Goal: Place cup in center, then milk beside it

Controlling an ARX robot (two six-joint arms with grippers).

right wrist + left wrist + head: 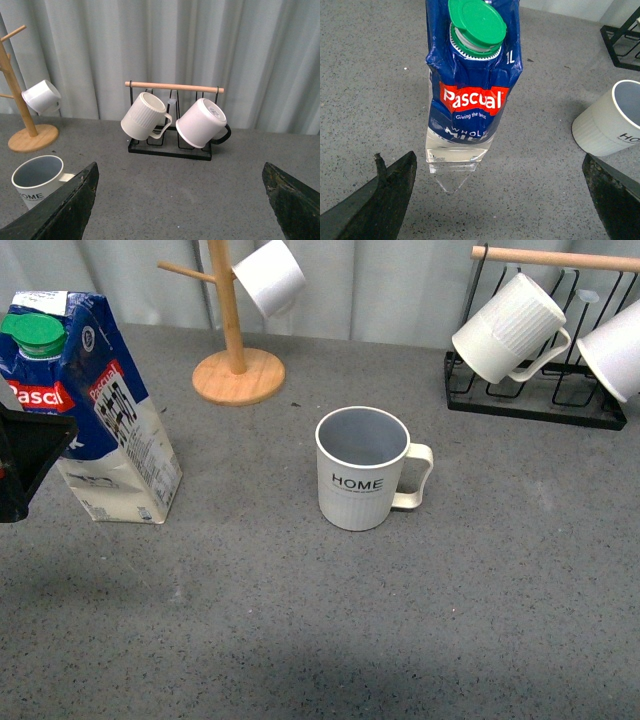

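The cup (363, 477), cream-white with black "HOME" lettering and a grey-blue inside, stands upright in the middle of the grey table, handle to the right. It also shows in the left wrist view (615, 120) and the right wrist view (39, 181). The milk (92, 410), a blue-and-cream carton with a green cap, stands at the far left, apart from the cup. My left gripper (497, 200) is open and empty, jaws wide, just short of the milk (472, 85). Only a dark part of it shows at the front view's left edge (25, 460). My right gripper (180, 200) is open, empty, above bare table.
A wooden mug tree (235, 355) with a plain white cup (270, 278) stands at the back. A black wire rack (535, 390) with a wooden bar holds two white mugs (508, 328) at the back right. A grey curtain hangs behind.
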